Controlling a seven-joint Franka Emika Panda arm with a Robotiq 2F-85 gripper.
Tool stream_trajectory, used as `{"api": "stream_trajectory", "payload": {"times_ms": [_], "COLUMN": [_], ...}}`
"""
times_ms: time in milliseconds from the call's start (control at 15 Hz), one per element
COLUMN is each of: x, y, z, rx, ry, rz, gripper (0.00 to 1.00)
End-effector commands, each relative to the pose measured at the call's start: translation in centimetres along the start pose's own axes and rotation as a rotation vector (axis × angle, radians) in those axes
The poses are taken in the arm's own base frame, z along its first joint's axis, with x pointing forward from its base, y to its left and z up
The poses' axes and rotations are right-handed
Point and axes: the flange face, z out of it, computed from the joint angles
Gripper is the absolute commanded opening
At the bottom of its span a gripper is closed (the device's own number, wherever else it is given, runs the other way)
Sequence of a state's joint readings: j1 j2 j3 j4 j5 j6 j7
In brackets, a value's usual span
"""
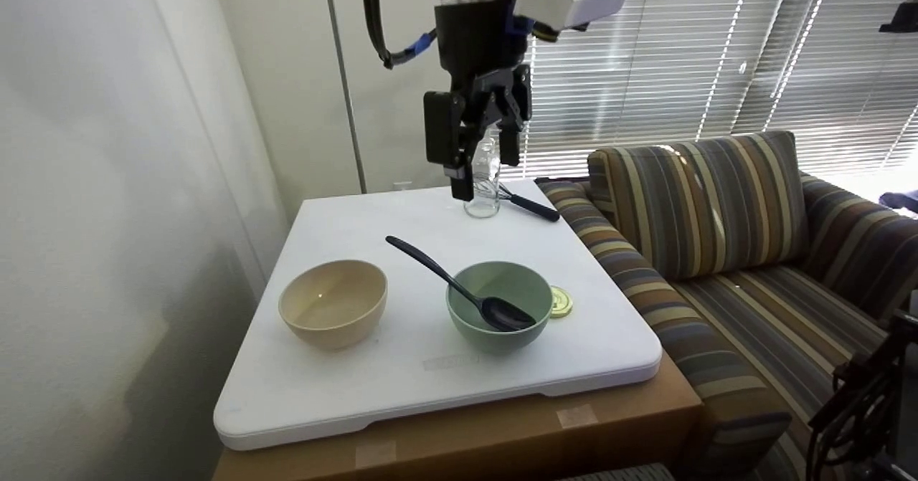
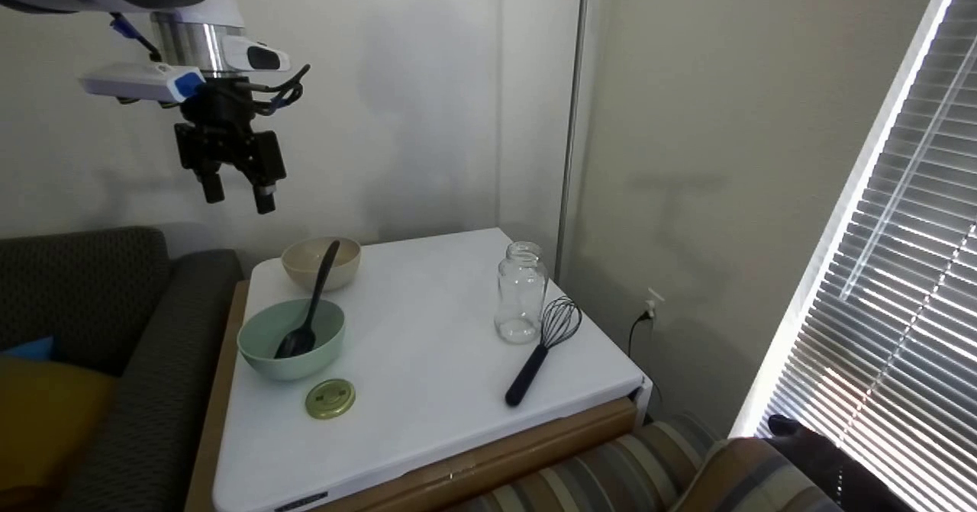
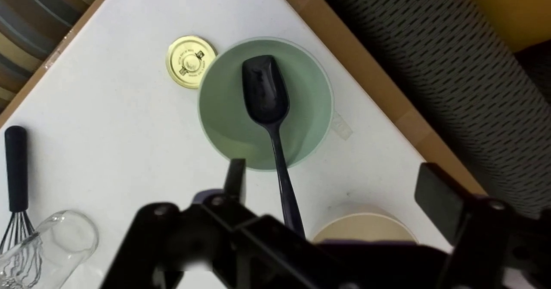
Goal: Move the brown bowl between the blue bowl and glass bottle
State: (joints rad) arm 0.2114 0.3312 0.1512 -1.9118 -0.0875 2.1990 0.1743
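Hanging above the table [image 1: 358, 388] in an exterior view, the gripper [image 1: 486, 170] had its jaws apart and gripped nothing; the brown bowl [image 1: 333, 305] sat upright, apart from the blue bowl [image 1: 515, 285], and seemed light and stiff, its smooth wall apt to slip. In an exterior view the bottle [image 2: 521, 298] stood well apart from both bowls. In the wrist view the brown bowl was partly hidden behind the gripper; its rim, one finger inside and one outside, away from the spoon [image 3: 266, 91], looked the surest hold.
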Motion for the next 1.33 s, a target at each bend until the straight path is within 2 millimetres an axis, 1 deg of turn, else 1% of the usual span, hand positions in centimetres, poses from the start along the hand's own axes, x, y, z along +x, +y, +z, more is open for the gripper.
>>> {"api": "stream_trajectory", "payload": {"times_ms": [0,67,200,400,600,733,867,1067,1200,1267], "x": [1.0,1.7,3.6,6.9,9.1,10.5,12.1,14.5,15.8,16.3], "y": [0.7,0.6,-0.3,-2.6,-5.5,-7.2,-8.6,-10.2,-10.5,-10.5], "z": [0.8,1.1,2.1,4.2,7.2,9.3,11.2,12.7,13.8,14.4], "rx": [0.043,0.047,0.062,0.064,0.055,0.020,-0.038,-0.072,-0.060,-0.044], "ry": [0.038,0.040,0.021,-0.021,-0.068,-0.085,-0.062,0.010,0.053,0.048], "rz": [-0.024,-0.061,-0.152,-0.291,-0.442,-0.509,-0.550,-0.563,-0.546,-0.537], "gripper": [1.00,1.00,1.00,1.00,1.00,1.00,1.00,1.00,1.00,1.00]}}
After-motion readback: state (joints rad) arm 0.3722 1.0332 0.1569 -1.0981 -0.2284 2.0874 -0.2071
